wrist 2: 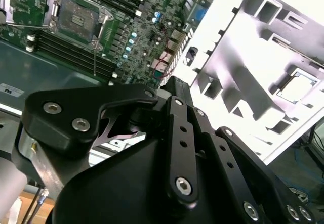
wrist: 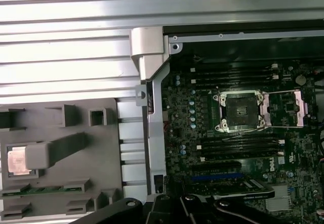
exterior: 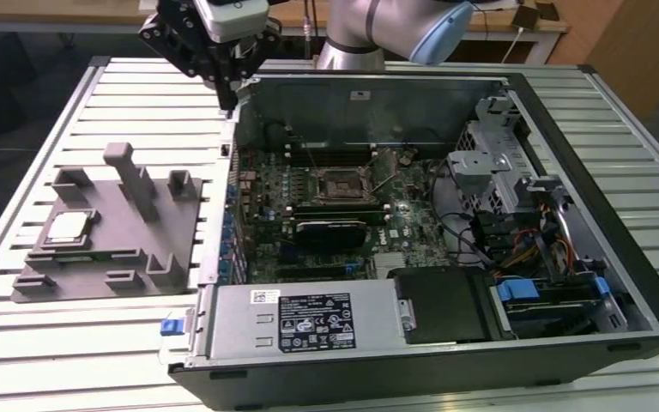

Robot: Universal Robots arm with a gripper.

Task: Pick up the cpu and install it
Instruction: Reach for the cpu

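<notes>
The cpu (exterior: 69,227) is a small silvery square lying flat in a recess of the grey tray (exterior: 112,257), on the exterior view's left; it also shows in both wrist views (wrist: 17,161) (wrist 2: 298,85). The black socket frame (exterior: 342,184) sits on the motherboard inside the open computer case, its metal bracket flipped open and its seat bare (wrist: 242,112) (wrist 2: 76,14). My gripper (exterior: 229,101) hangs shut and holding nothing above the case's far corner nearest the tray, well above and beyond the cpu. Its black linkage (wrist 2: 177,148) fills the foreground in the second wrist view.
The tray has upright posts (exterior: 135,180) near the cpu. The case's side wall (exterior: 217,223) stands between tray and motherboard. A black finned block (exterior: 329,232), a power supply (exterior: 295,322) and a drive cage (exterior: 501,163) sit inside. All rests on a slatted metal table (exterior: 32,112).
</notes>
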